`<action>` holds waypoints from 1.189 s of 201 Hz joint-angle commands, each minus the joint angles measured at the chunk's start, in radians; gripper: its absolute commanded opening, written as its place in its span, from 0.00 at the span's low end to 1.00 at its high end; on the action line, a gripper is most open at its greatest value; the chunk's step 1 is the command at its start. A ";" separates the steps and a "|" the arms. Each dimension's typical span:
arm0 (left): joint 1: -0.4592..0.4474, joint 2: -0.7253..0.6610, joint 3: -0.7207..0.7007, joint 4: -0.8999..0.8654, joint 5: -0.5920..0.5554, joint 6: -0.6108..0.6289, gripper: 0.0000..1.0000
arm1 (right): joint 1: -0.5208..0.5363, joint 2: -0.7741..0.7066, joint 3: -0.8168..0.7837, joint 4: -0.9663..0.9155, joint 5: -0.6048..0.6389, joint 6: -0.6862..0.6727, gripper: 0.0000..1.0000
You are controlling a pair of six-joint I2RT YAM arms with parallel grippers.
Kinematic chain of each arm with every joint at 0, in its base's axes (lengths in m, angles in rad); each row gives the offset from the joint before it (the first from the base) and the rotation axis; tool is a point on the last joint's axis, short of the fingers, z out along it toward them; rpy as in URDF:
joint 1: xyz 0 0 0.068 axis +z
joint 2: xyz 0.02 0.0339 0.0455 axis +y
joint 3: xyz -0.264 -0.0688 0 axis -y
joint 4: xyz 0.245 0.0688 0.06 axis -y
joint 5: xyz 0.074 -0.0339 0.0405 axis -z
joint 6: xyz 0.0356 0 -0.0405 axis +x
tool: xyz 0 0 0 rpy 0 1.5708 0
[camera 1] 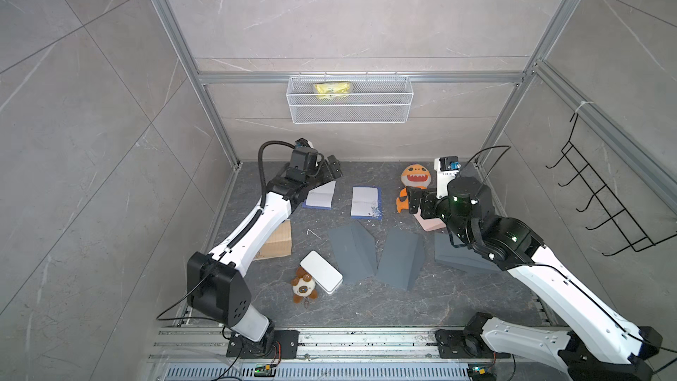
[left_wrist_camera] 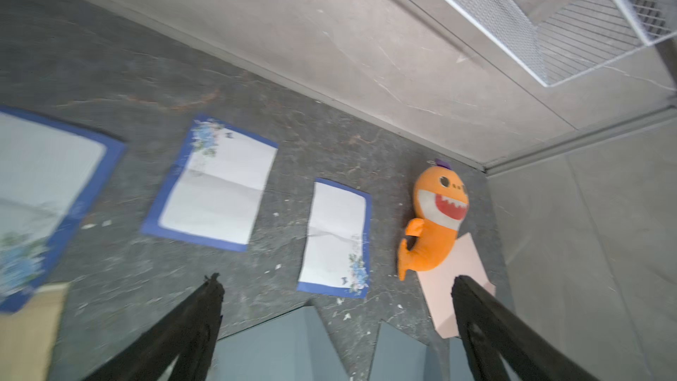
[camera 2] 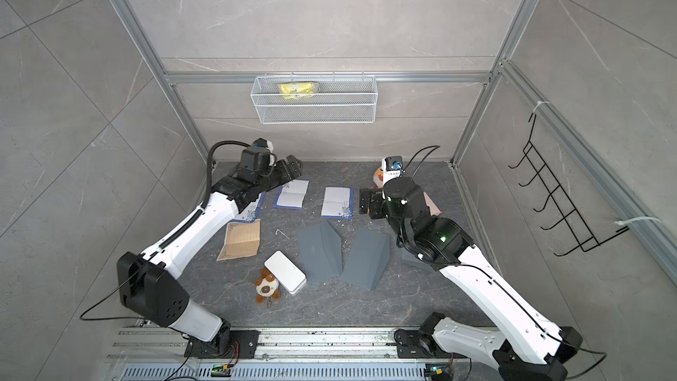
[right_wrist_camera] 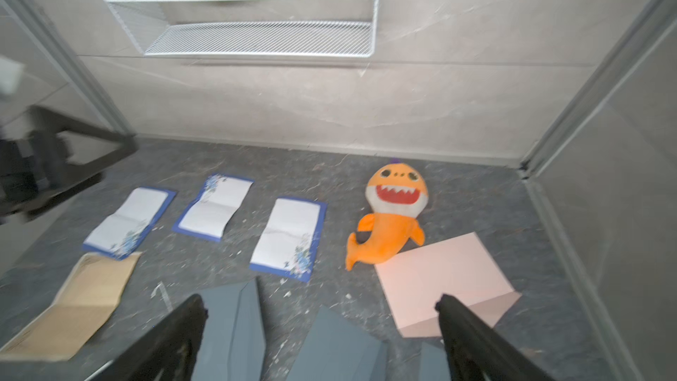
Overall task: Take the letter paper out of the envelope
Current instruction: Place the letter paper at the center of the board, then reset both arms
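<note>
Three grey envelopes point(camera 1: 351, 251) point(camera 1: 399, 258) point(camera 1: 458, 254) lie across the middle of the table, and a pink envelope point(right_wrist_camera: 443, 276) lies at the right with its flap open. Three blue-bordered white letter papers point(right_wrist_camera: 289, 236) point(right_wrist_camera: 214, 207) point(right_wrist_camera: 126, 223) lie unfolded in a row behind them. No paper shows inside any envelope. My left gripper point(camera 1: 331, 168) point(left_wrist_camera: 337, 282) hangs open and empty above the back left, over the sheets. My right gripper point(camera 1: 412, 201) point(right_wrist_camera: 318, 300) is open and empty too, raised over the pink envelope's near end.
A brown sheet point(camera 2: 241, 240) lies under my left arm. An orange shark plush point(right_wrist_camera: 395, 214) rests at the back right, touching the pink envelope. A white box point(camera 1: 321, 272) and a small dog plush point(camera 1: 303, 285) sit at the front. A wire basket point(camera 1: 350, 119) hangs on the back wall.
</note>
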 commanded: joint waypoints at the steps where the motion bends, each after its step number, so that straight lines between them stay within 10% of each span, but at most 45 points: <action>1: 0.000 -0.107 -0.059 -0.122 -0.287 0.093 1.00 | -0.046 -0.027 -0.087 0.141 0.157 -0.098 1.00; 65: 0.167 -0.397 -0.631 0.318 -0.496 0.426 1.00 | -0.292 -0.139 -0.587 0.534 0.014 -0.059 1.00; 116: 0.347 -0.356 -0.896 0.581 -0.362 0.483 1.00 | -0.405 -0.038 -0.879 0.869 -0.037 -0.068 0.99; 239: 0.483 -0.016 -0.950 1.024 -0.067 0.580 1.00 | -0.581 0.274 -1.042 1.457 -0.392 -0.202 1.00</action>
